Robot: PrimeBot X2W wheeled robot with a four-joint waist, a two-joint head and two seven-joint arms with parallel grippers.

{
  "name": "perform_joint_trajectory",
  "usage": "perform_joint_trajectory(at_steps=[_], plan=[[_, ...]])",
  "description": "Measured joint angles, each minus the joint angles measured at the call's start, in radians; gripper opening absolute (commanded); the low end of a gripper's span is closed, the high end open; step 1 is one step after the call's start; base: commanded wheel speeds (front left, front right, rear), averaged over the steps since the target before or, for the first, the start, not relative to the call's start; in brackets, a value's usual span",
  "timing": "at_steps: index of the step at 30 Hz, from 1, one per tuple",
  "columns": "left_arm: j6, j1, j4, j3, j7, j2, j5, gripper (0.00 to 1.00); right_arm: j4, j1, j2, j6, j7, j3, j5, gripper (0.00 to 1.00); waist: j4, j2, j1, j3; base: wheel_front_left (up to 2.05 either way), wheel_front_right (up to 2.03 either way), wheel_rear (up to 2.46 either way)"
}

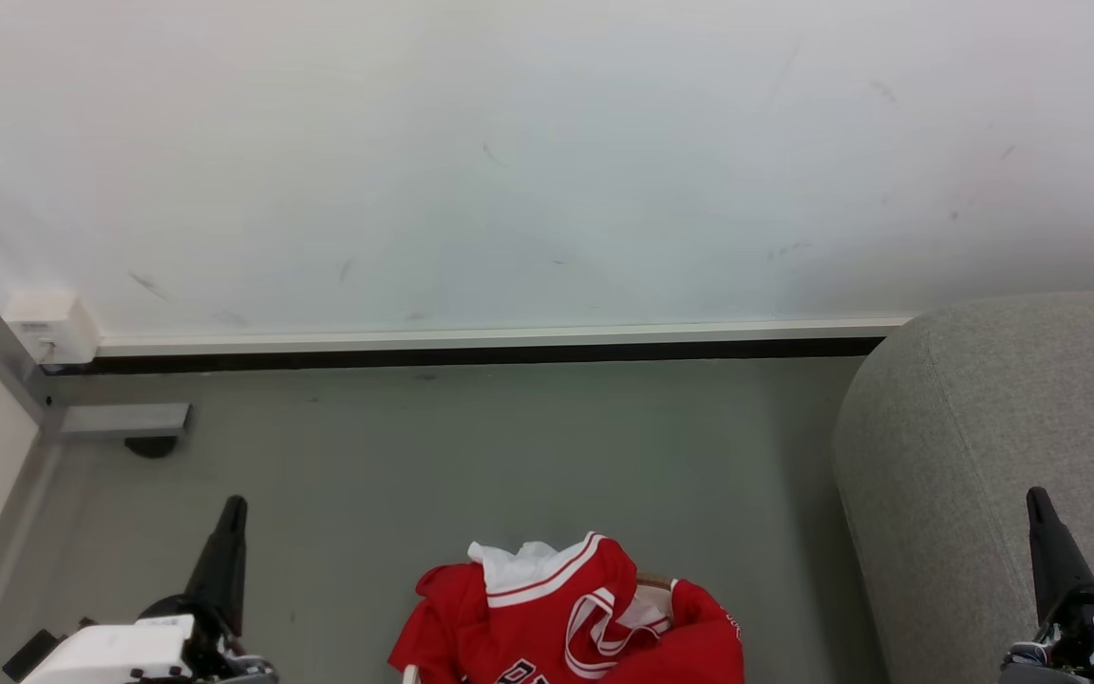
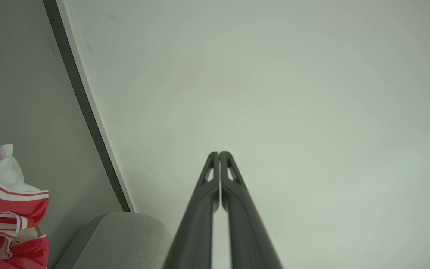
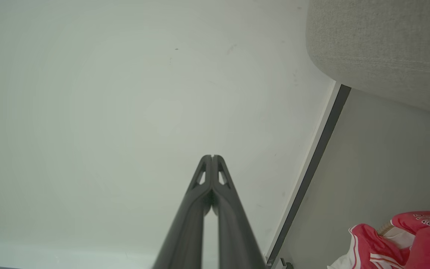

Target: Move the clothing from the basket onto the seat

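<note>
- The clothing [image 1: 571, 617], red jerseys with white trim, lies heaped in the basket [image 1: 653, 579], of which we see little more than a piece of brown rim. The heap rises above this rim, so we judge that the moving is not yet begun.
- The basket stands on the floor [image 1: 471, 446] directly before us, between our two arms, a place that both can reach.
- The seat [image 1: 993, 456] is at our right, near the basket but apart from it, with its rounded grey edge toward the basket. A short carry to the right should be enough, we think.
- Our left jaws point toward the wall [image 1: 509, 171], pressed together tip to tip, with nothing between them.
- Our right jaws stand the same way, clenched and empty, in front of the seat's edge.
- Both are well apart from the clothing. We judge this a rest posture, and the jaws must part before they go down to the heap.
</note>
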Motion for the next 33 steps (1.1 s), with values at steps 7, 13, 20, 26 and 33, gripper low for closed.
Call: perform_joint_trajectory(at_steps=[7,13,20,26,33], plan=[[0.000,0.000,0.000,0.000,0.000,0.000,0.000,0.00,-0.002,0.000,-0.005,0.000,-0.002,0.005,0.005,0.00,0.000,0.0000,0.0000,0.000,0.00,0.00,0.00],[0.000,0.000,0.000,0.000,0.000,0.000,0.000,0.00,-0.003,0.000,-0.007,0.000,-0.008,0.008,0.007,0.00,0.000,0.0000,0.0000,0.000,0.00,0.00,0.00],[0.000,0.000,0.000,0.000,0.000,0.000,0.000,0.00,-0.005,0.000,-0.011,0.000,-0.009,0.012,0.011,0.00,0.000,0.0000,0.0000,0.000,0.00,0.00,0.00],[0.000,0.000,0.000,0.000,0.000,0.000,0.000,0.00,-0.006,0.000,-0.013,0.000,-0.011,0.015,0.012,0.00,0.000,0.0000,0.0000,0.000,0.00,0.00,0.00],[0.000,0.000,-0.001,0.000,0.000,0.000,0.000,0.00,-0.007,0.000,-0.015,0.000,-0.016,0.017,0.014,0.00,0.000,0.0000,0.0000,0.000,0.00,0.00,0.00]])
